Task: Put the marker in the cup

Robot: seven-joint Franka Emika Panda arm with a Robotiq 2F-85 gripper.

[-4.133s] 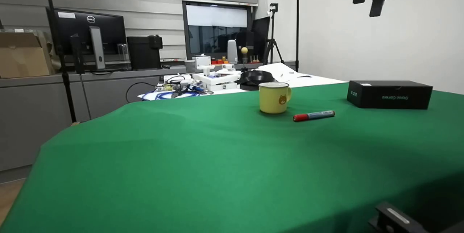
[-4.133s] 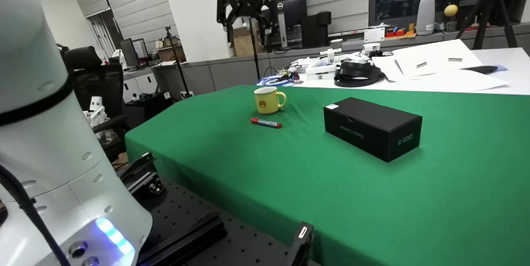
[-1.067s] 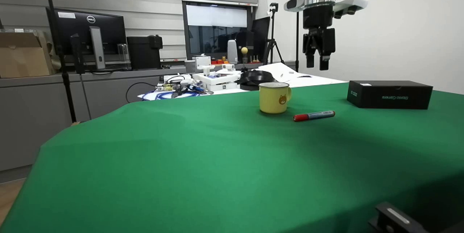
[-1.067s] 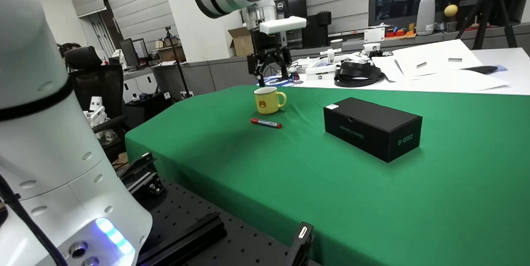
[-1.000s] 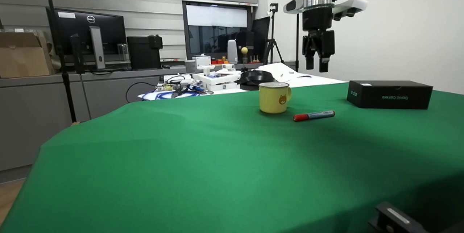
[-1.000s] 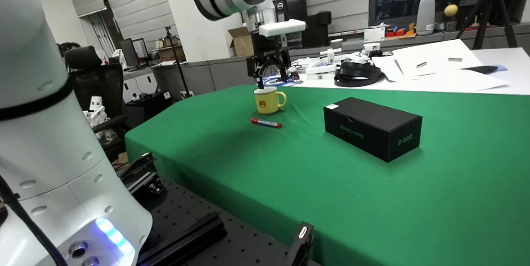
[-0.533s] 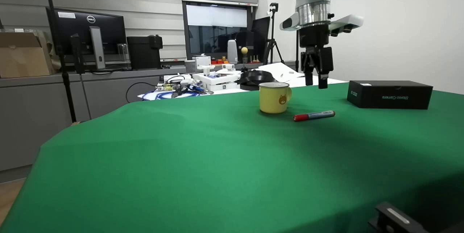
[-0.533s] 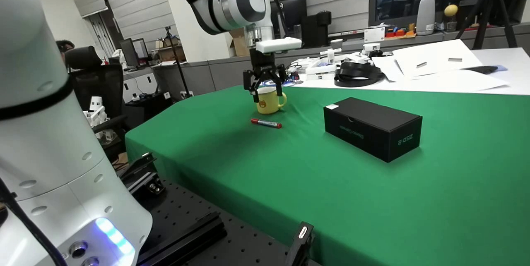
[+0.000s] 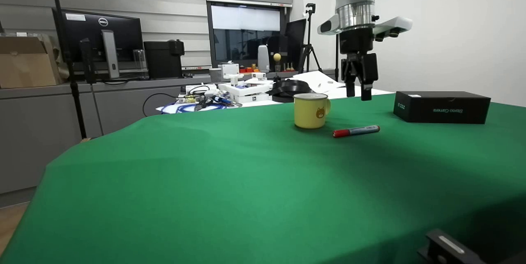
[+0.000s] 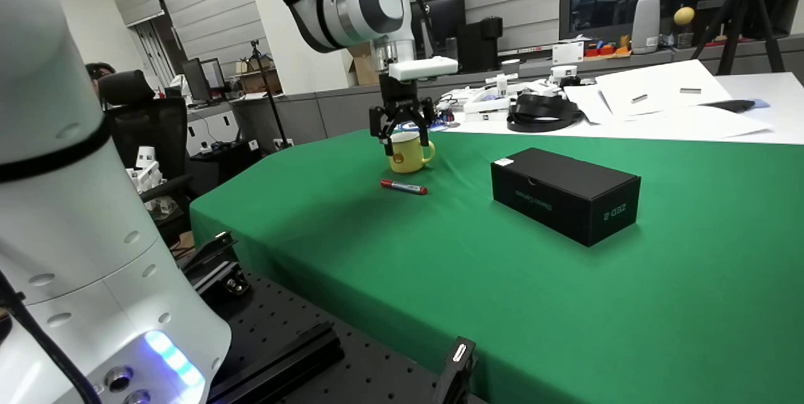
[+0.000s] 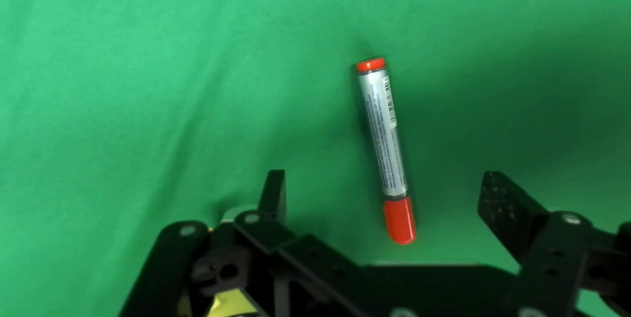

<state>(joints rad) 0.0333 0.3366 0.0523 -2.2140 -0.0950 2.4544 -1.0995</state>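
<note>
The marker has a grey-white body and a red cap and end. It lies flat on the green cloth in both exterior views [image 9: 356,131] [image 10: 404,187] and in the wrist view [image 11: 385,129]. The yellow cup [image 9: 309,112] stands upright beside it, with a bear mark on its side. In an exterior view the gripper partly covers the cup [image 10: 408,162]; in the wrist view only bits of the cup [image 11: 230,303] show behind the left finger. My gripper [image 9: 358,95] [image 10: 406,147] [image 11: 384,178] is open and empty, pointing down above the marker. The marker's cap end lies between the fingers in the wrist view.
A black box [image 9: 441,108] [image 10: 565,196] lies on the green cloth [image 10: 352,247] away from the marker. A white table with papers [image 10: 666,93], a black coil [image 10: 543,114] and white parts stands behind. Black clamps [image 10: 455,366] are at the near edge.
Over the last seconds my open gripper came into view from high up and lowered toward the marker. It has held still for the last half second. Marker and cup have not moved.
</note>
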